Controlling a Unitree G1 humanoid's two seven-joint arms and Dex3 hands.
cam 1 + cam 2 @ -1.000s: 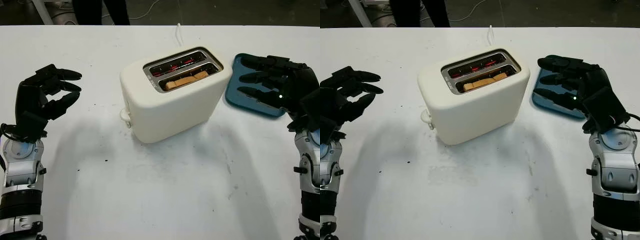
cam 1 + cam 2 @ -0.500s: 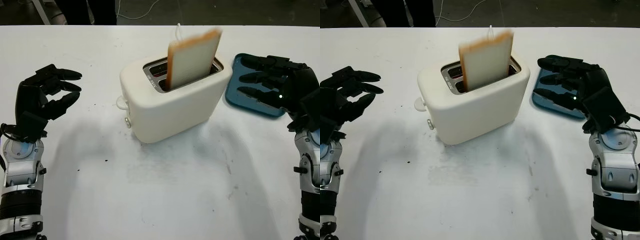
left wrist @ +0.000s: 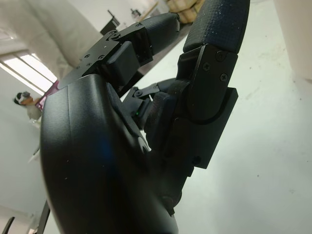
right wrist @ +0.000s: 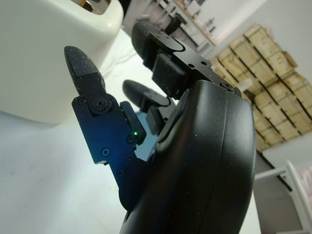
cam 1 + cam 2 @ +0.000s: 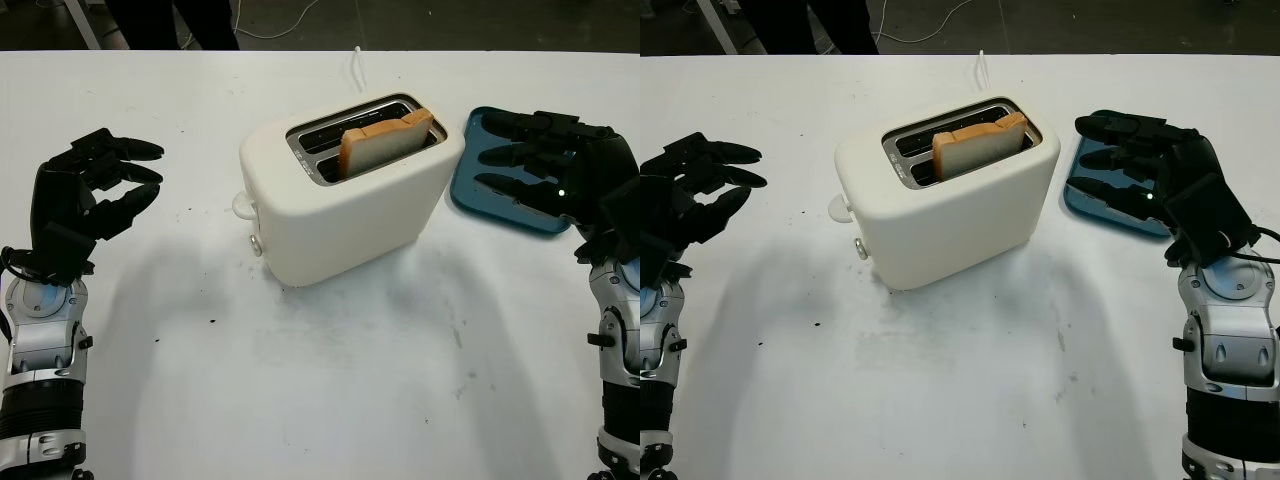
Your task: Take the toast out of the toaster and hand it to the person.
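Note:
A cream two-slot toaster [image 5: 345, 200] stands mid-table, its lever knob [image 5: 242, 204] up on its left end. A slice of toast [image 5: 385, 143] sticks up out of the nearer slot, leaning slightly. My left hand [image 5: 95, 190] hovers open left of the toaster, well apart from it. My right hand [image 5: 545, 170] hovers open to the toaster's right, over a blue tray [image 5: 475, 170], holding nothing. A person's dark legs [image 5: 170, 20] stand beyond the table's far edge.
The white table [image 5: 330, 380] has open surface in front of the toaster. The toaster's white cord [image 5: 356, 65] runs off the far edge. The blue tray lies close against the toaster's right side.
The toast popped up out of the slot, flew high, then dropped back to stand partly raised. The lever knob rose. Neither hand has moved.

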